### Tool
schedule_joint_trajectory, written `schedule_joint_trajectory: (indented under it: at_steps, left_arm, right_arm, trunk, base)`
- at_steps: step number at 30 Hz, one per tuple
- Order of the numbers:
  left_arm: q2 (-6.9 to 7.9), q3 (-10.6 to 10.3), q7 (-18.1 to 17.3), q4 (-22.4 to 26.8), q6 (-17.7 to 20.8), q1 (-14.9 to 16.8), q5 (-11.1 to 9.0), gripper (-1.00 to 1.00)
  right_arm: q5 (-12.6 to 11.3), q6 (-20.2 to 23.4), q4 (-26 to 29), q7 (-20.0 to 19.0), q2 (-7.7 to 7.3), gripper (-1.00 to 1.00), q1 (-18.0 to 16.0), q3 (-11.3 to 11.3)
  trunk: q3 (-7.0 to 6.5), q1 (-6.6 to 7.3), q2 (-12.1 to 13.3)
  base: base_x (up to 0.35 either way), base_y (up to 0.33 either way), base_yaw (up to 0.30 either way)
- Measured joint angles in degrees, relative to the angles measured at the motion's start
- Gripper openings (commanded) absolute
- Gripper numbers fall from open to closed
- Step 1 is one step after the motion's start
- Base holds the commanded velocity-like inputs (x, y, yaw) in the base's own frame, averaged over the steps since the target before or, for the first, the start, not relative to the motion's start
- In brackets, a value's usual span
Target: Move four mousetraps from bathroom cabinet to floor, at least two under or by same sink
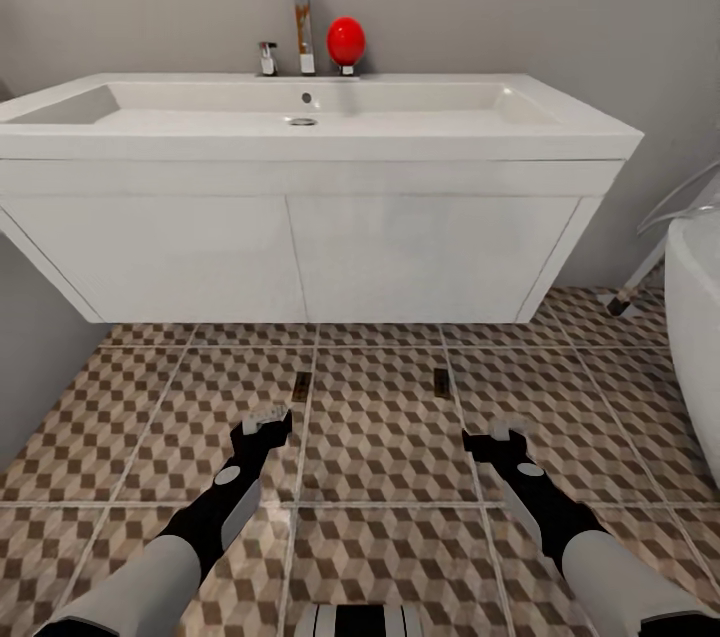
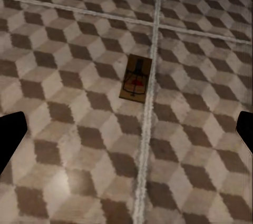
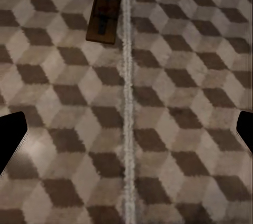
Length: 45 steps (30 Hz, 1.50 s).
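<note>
Two small brown mousetraps lie flat on the patterned bathroom floor (image 1: 380,437) just in front of the white sink (image 1: 300,147): the left mousetrap (image 1: 301,386) and the right mousetrap (image 1: 441,382), each beside a pale grout line. The left end effector (image 1: 262,422) and right end effector (image 1: 495,437) hover near them, fingers apart and empty. No writing is legible.

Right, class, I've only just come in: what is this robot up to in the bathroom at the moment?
The robot faces the white sink with both arms lowered over the patterned floor. Two mousetraps lie flat on the tiles in front of the sink: one ahead of the left gripper, one ahead of the right gripper. Both grippers are open and hold nothing. Each trap lies beside a grout line.
</note>
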<state>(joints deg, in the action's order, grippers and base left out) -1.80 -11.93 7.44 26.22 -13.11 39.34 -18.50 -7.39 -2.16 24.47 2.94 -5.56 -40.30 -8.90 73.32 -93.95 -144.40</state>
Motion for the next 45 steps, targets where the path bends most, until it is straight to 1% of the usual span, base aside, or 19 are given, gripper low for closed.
schedule_joint_trajectory:
  at_steps: [23,28,38,45]
  left_arm:
    - [0.16,0.3,0.1,-0.2,0.1,0.0,-0.1,1.00]
    - [0.53,0.4,0.0,-0.3,0.1,0.0,-0.2,1.00]
    - [0.74,0.4,-0.1,-0.5,0.1,-0.1,-0.2,1.00]
    - [0.60,0.4,-0.2,-2.4,0.0,-0.2,-0.2,1.00]
  right_arm:
    - [0.0,0.0,0.0,0.0,0.00,1.00,0.0,0.0]
    - [0.0,-0.1,0.0,0.0,0.00,1.00,0.0,-0.1]
    - [-0.1,-0.1,0.0,0.0,0.00,1.00,0.0,0.0]
    - [-0.5,0.0,-0.3,0.0,-0.04,1.00,0.1,0.0]
  trunk:
    - [-5.10,0.59,0.3]
    - [-6.21,0.72,0.4]
    - [-8.43,0.98,0.5]
    - [-9.98,1.16,0.6]
  base:
    - [0.000,0.000,0.000]
    - [0.000,0.000,0.000]
    - [0.000,0.000,0.000]
    - [0.000,0.000,0.000]
